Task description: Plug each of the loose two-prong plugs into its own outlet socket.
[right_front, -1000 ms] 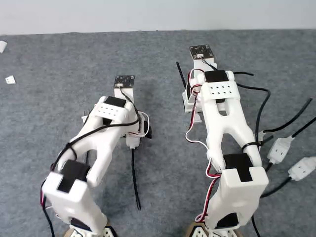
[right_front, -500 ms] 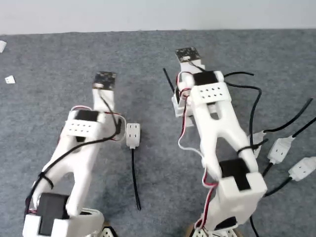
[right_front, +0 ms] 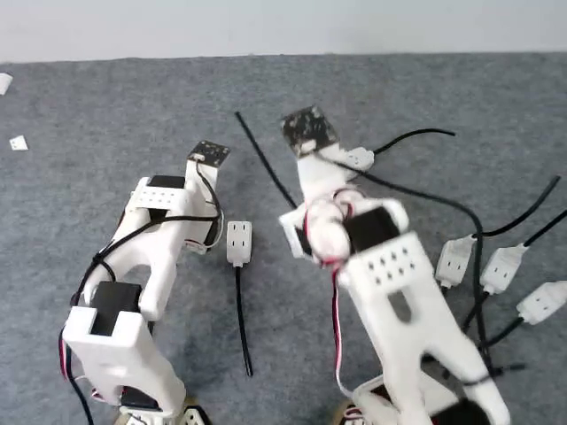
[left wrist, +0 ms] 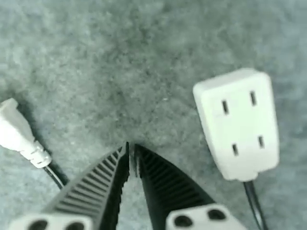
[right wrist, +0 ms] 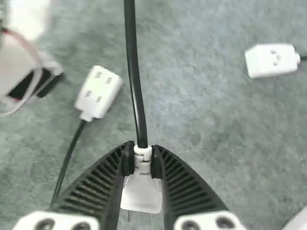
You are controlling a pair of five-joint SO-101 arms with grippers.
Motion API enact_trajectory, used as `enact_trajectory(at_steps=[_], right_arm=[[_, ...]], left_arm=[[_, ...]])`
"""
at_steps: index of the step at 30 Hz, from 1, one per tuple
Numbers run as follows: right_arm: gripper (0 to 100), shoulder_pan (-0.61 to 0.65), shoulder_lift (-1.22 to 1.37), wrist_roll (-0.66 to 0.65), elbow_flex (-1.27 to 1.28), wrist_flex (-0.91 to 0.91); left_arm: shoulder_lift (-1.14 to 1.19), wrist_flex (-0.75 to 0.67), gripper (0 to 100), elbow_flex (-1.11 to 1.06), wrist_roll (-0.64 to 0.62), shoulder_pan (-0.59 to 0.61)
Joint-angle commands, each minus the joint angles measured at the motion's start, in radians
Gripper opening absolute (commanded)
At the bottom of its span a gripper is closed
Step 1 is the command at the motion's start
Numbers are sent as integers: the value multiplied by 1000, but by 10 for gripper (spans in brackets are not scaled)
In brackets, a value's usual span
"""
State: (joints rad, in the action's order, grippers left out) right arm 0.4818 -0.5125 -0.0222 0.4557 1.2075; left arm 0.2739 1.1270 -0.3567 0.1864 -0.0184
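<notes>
My right gripper (right wrist: 142,148) is clamped on a white two-prong plug (right wrist: 141,194), pinching it at the neck where the black cord (right wrist: 132,72) leaves it. The prongs point back toward my wrist and the cord runs out ahead over the grey carpet (right wrist: 216,124). My left gripper (left wrist: 130,147) hangs low over the carpet, its jaws almost together with nothing between them. It is just beside the white socket (left wrist: 238,125), which lies face up, and a second plug (left wrist: 17,134) lies loose on its other side. More sockets (right_front: 502,267) lie well apart on my right. The main risk, I think, is the plug's heading: its prongs face away from any socket, and turning it may let it pivot in so narrow a grip. The stiff cord could also tug it askew or sweep the nearby socket. That socket lies unheld, so pressing prongs in may make it skid or tip. My two arms also sit close together and could knock each other.
</notes>
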Motion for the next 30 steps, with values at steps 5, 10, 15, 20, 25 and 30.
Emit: enact_trajectory(at_steps=[5,10,15,20,25,30], right_arm=[[9,68,-93,-6,64,-58],[9,90,-79,-3,71,-59],[9,125,-87,-3,98,-61],[9,148,-79,-3,130,-102],[9,148,-79,-3,170,-159],[9,147,-79,-3,170,-156]], left_arm=[[-120,-14,12,-81,117,-31],[-270,-97,12,-249,160,-77],[-354,-120,12,-321,163,-98],[-356,-120,12,-325,164,-98],[-359,-118,12,-367,287,-137],[-359,-118,12,-386,310,-160]])
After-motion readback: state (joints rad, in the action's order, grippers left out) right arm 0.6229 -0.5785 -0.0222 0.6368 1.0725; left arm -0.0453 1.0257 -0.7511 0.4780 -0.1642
